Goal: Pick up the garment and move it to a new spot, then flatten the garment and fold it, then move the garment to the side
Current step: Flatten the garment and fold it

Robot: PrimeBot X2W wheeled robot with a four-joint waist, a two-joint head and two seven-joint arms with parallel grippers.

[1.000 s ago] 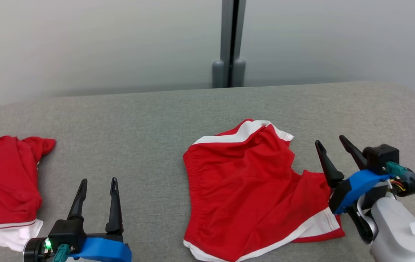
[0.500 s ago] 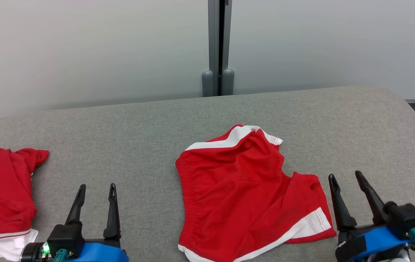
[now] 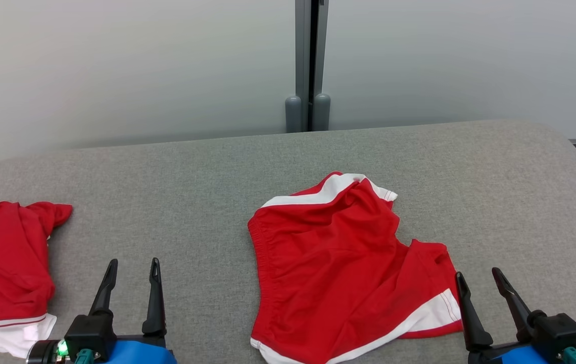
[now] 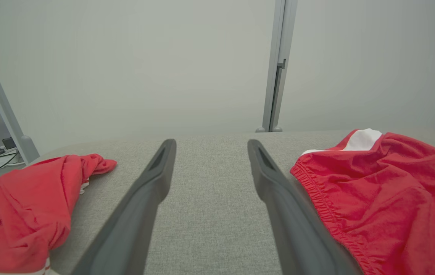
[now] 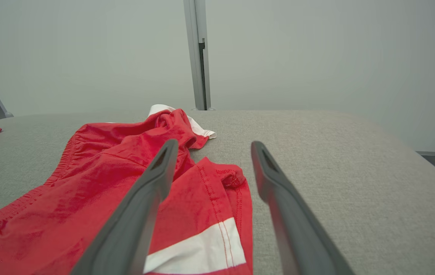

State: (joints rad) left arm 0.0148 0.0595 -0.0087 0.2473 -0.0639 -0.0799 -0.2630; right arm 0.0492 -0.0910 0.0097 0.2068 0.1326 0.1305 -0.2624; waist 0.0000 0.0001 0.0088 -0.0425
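Note:
The garment (image 3: 338, 263), red shorts with white trim, lies crumpled and partly spread on the middle of the grey padded table (image 3: 192, 167). My right gripper (image 3: 477, 273) hangs open at the lower right, just off the garment's right hem and touching nothing. In the right wrist view the right gripper (image 5: 213, 143) points over that hem, with the garment (image 5: 107, 175) below and to its left. My left gripper (image 3: 133, 261) stands open over bare table at the lower left. The left wrist view has the left gripper (image 4: 210, 143) empty, with the garment (image 4: 385, 183) to its right.
A second red and white garment (image 3: 5, 263) lies bunched at the table's left edge, and is also seen at the left as the second garment (image 4: 30, 198). A pale wall with a grey post (image 3: 308, 60) stands behind the table. The table's right edge curves down past my right gripper.
My right gripper has drawn back from the garment's right edge toward the near side of the table, staying open. The head camera shifted slightly. The left gripper and both garments stayed put.

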